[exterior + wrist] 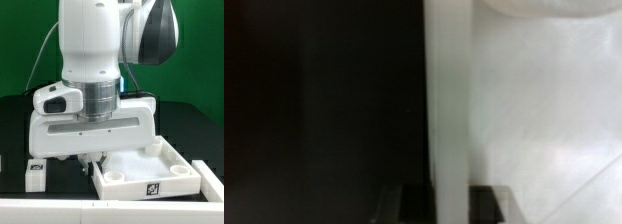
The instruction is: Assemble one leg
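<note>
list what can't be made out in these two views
- Exterior view: the jaws' tips, mostly hidden under the wrist housing beside the white panel; open or shut is unclear.
- Wrist view: all blurred; whether the jaws touch the panel's rim cannot be told.
- Exterior view: the leg, tag too small to read.

The arm [95,40] is getting chopped off by the top edge in the exterior view, and its bulk is blocking a good part of the table [15,140] behind it. The gripper [93,158] is sitting low by the panel [125,185] and covering that panel's far corner. Its fingers are hiding in shadow, so I'm not seeing whether they're gripping anything. The tag [36,170] on the leg [37,182] is showing up too small to read. The wrist view is coming out totally blurred. A white strip [446,100] is splitting dark from pale, the dark fingertips [404,203] are barely poking in at the edge, and a round pale blob [553,8] is getting clipped.
</note>
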Robot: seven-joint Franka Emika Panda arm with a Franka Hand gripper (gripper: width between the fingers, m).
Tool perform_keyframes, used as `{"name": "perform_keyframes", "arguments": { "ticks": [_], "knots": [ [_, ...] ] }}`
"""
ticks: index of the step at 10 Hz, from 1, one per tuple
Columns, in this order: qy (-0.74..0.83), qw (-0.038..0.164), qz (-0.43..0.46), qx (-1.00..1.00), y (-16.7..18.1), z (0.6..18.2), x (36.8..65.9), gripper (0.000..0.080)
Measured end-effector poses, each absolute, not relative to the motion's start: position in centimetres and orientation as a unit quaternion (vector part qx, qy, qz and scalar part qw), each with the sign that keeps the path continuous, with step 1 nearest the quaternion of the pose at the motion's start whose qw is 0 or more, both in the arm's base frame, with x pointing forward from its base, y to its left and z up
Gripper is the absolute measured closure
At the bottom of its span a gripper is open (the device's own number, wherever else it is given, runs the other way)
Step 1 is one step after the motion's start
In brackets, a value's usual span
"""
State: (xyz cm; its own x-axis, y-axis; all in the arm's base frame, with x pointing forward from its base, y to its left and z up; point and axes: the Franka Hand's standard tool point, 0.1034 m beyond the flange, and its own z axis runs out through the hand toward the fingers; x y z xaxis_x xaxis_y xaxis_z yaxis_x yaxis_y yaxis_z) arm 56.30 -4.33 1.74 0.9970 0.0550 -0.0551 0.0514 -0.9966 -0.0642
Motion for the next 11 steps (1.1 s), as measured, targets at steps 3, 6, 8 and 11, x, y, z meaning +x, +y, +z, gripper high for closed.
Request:
{"name": "perform_keyframes", "arguments": {
  "ticks": [3,6,8,11],
  "knots": [
    [0.054,0.029,0.03,-0.998,-3.5,1.0,57.5,0.0744],
    [0.066,0.025,0.021,-0.997,-2.3,0.9,58.3,0.0744],
    [0.059,0.016,0.0,-0.998,-2.1,0.9,59.0,0.0744],
    [0.061,0.014,0.009,-0.998,-2.2,1.0,59.0,0.0742]
  ]
}}
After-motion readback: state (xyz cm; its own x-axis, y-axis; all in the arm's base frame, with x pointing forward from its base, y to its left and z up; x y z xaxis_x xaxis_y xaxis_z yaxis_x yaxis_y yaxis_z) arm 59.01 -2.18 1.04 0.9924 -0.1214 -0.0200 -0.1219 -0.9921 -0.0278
